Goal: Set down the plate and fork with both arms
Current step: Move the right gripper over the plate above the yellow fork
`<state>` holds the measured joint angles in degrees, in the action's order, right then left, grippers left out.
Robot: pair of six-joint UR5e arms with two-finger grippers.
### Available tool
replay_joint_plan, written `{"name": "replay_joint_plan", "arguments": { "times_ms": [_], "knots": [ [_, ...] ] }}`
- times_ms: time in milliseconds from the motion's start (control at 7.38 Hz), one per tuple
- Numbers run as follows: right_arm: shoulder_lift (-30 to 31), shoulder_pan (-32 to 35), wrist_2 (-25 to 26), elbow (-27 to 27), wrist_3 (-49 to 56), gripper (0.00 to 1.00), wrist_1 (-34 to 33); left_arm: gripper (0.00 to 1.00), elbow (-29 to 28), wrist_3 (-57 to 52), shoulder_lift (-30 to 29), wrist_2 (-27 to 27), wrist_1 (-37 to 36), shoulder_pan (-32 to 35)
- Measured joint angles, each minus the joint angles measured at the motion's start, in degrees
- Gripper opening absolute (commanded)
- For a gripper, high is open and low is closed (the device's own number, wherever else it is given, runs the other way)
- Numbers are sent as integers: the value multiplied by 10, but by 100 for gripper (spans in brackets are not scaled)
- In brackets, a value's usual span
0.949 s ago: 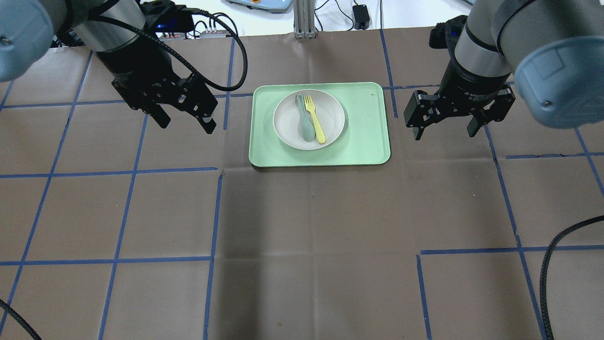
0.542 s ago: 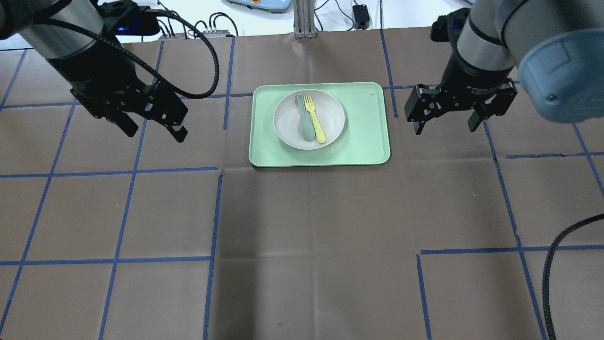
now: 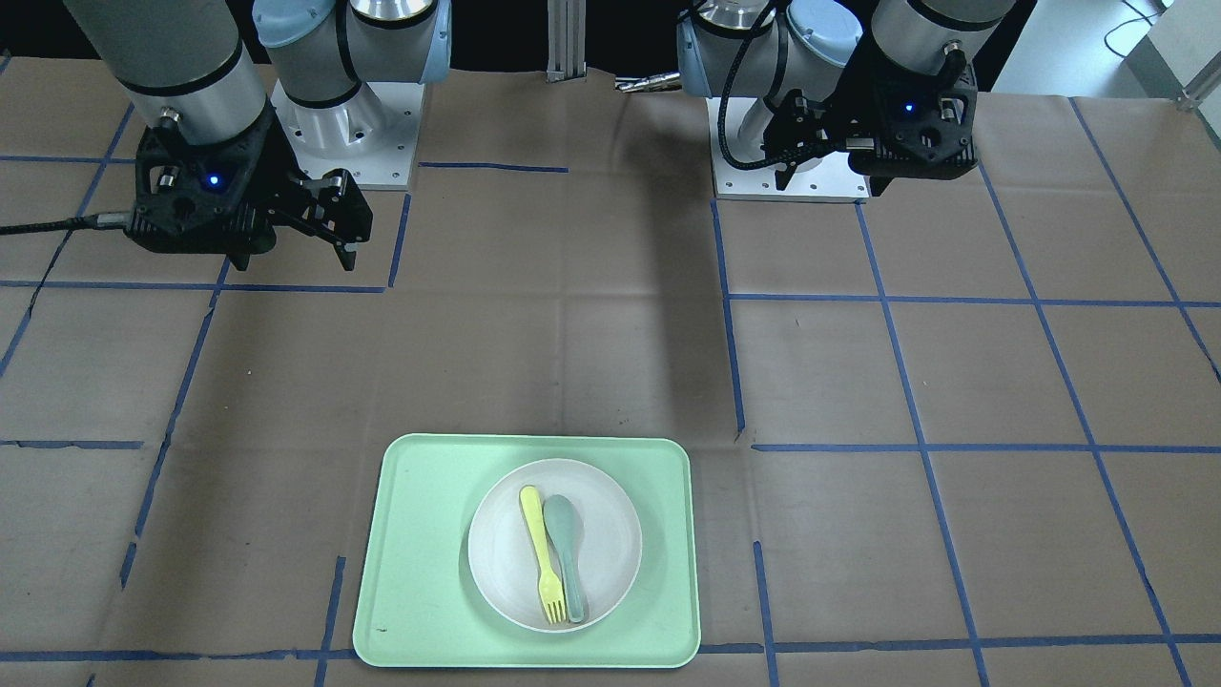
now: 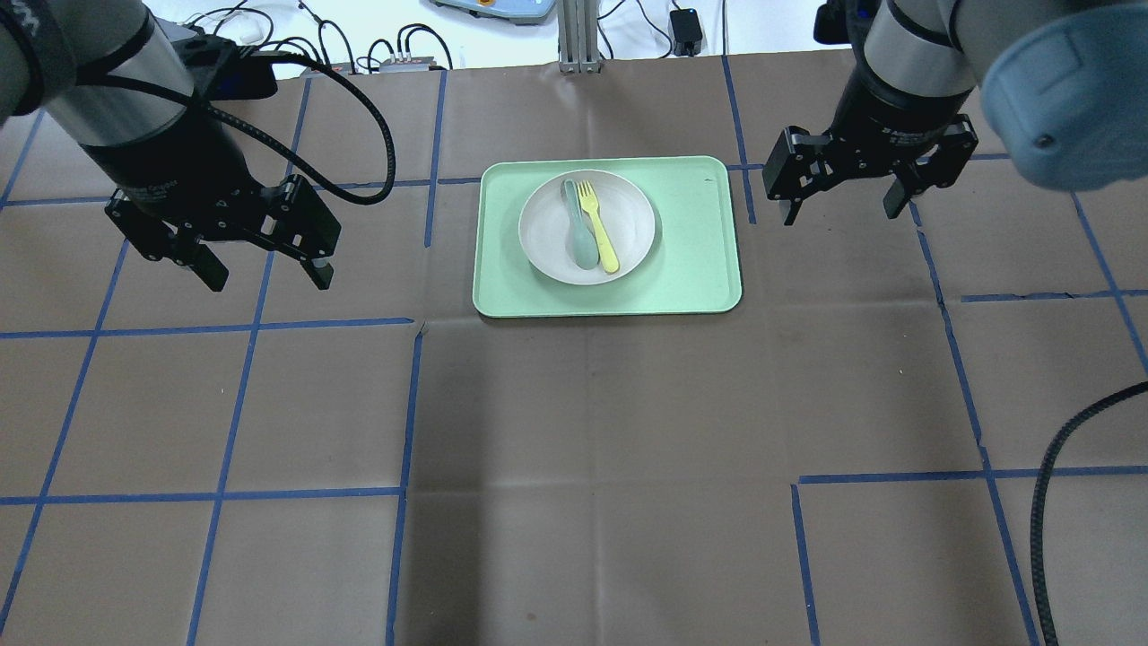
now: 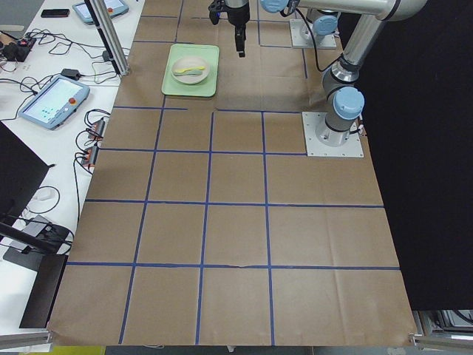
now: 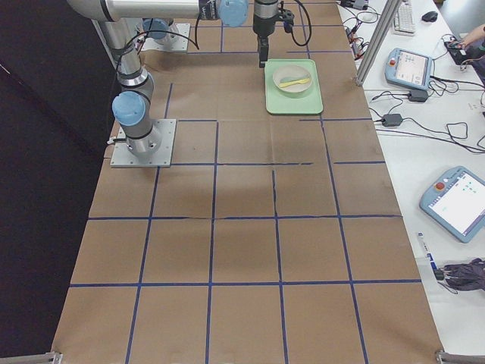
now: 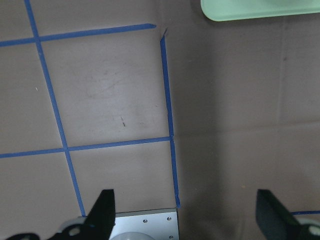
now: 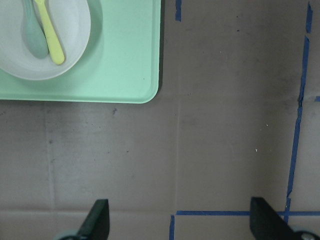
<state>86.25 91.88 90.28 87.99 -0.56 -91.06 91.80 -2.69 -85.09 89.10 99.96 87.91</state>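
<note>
— Over the brown table [image 4: 583, 449], at the robot's left side, we see the left gripper [image 4: 269, 283]. Its two fingers stand wide apart and there is nothing between them.

— And the right gripper [image 4: 840, 215]?

— We find it the same: spread wide, holding nothing. It hangs by the near right corner of the mint-green tray [image 4: 691, 242], but apart from it. The left one is well apart from the tray, over the blue tape lines [image 4: 251, 321].

— Where do we see the plate [image 4: 541, 235]?

— It sits flat on the tray, a little toward the robot's left half of it. It is round and off-white.

— And the fork [image 4: 596, 224]?

— We see it lying in the plate, pale yellow, with the tines pointing away from the robot. Its handle end reaches the near rim of the plate. A grey-green spoon [image 4: 578, 229] lies just beside it, on the robot's left of it. We cannot tell if the two touch.
</note>
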Motion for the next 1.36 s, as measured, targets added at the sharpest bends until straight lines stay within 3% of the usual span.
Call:
{"name": "replay_joint_plan", "arguments": {
  "times_ms": [949, 1356],
  "knots": [
    [-235, 119, -1, -214, -116, 100, -18, 100, 26, 11, 21, 4, -36, 4],
    [-291, 133, 2, -245, -127, 100, -24, 100, 27, 12, 20, 4, -36, 4]
  ]
}}
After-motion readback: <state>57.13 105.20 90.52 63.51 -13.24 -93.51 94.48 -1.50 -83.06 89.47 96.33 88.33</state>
